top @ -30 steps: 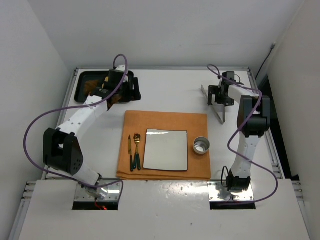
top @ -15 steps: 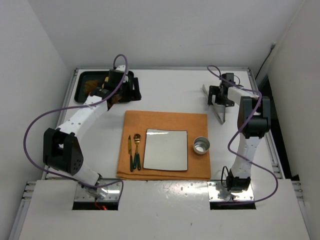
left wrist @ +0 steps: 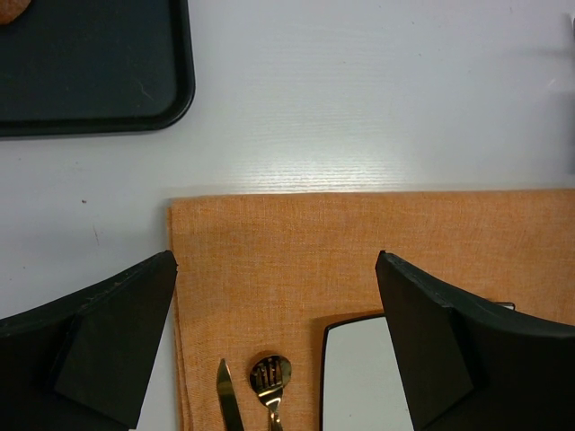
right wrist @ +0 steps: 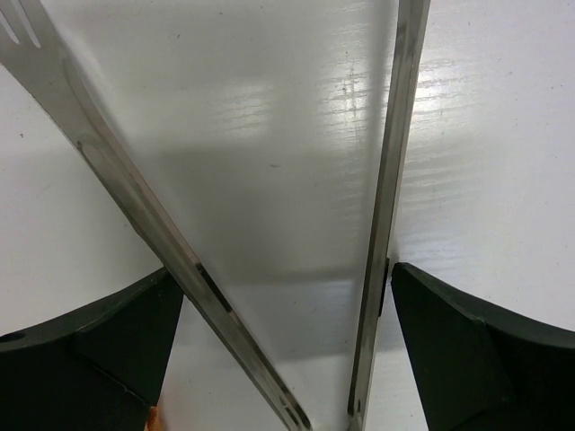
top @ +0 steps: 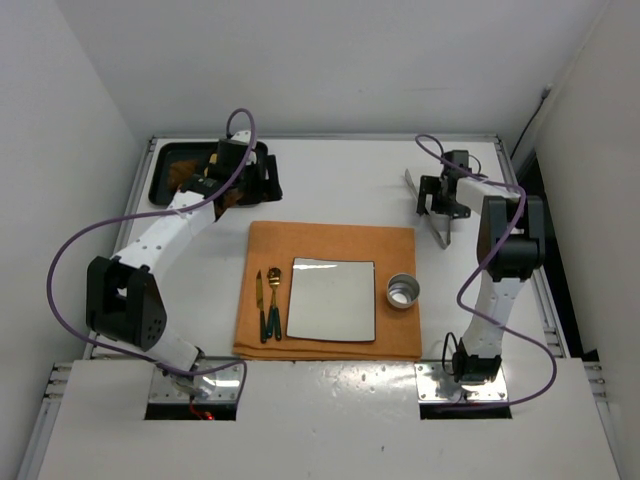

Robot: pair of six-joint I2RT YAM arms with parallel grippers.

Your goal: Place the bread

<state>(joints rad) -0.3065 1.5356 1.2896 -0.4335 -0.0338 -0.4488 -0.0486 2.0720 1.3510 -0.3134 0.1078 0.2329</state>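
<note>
L gripper (left wrist: 274, 260) jaws wide open, nothing btwn; orange cloth (left wrist: 359, 242) far-left corner below, black tray (left wrist: 108, 90) beyond. R gripper (right wrist: 285, 274) jaws wide open too, straddling both arms of metal tongs (right wrist: 126, 189), not clamped. Can't ID the bread: orange-brown bit (left wrist: 7, 7) in tray, cut off by frame edge.

A: Clearance over the plate (top: 332, 298)?
B: Open from above. Cutlery (top: 273, 300) bounds it left, metal cup (top: 402, 291) right.
A: Far side?
B: Bare table (top: 340, 180) between tray (top: 190, 147) far left and tongs (top: 440, 232) far right, straddled by the right gripper (right wrist: 283, 287).
</note>
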